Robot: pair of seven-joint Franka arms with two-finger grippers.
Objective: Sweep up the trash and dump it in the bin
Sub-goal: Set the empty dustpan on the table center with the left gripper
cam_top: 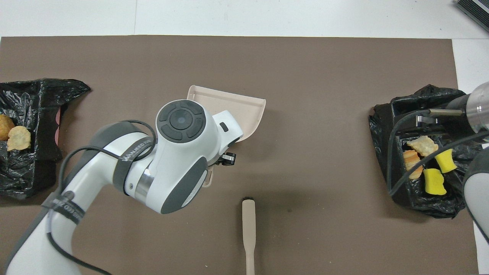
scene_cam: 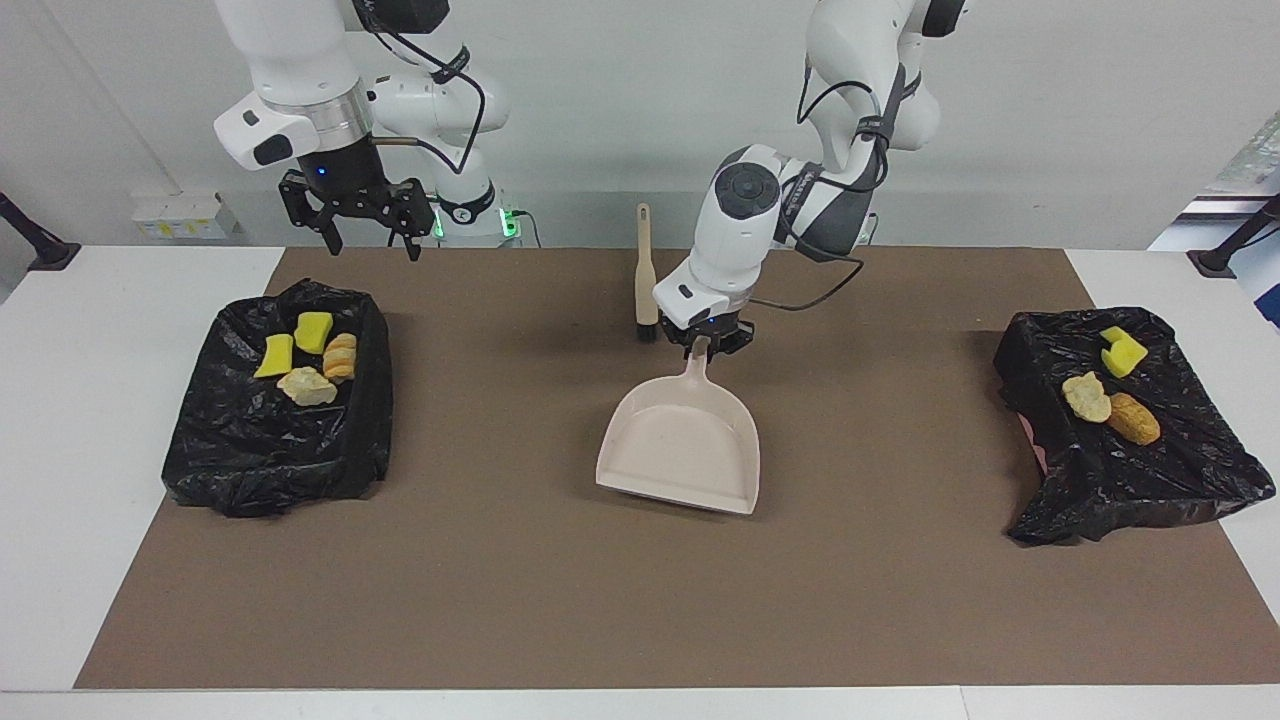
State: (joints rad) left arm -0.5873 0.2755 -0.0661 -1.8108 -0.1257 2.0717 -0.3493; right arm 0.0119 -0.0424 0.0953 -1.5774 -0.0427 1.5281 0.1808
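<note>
Trash already lies in both black bins, one at each end of the mat, so no sweeping remains. The left gripper is clamped on the dustpan handle, setting the pan at mat centre beside the brush. The right gripper waits, jaws wide, over the mat's edge.

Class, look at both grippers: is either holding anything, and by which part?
The left gripper is shut on the beige dustpan, gripping its handle over the middle of the mat. The right gripper is open and holds nothing.
</note>
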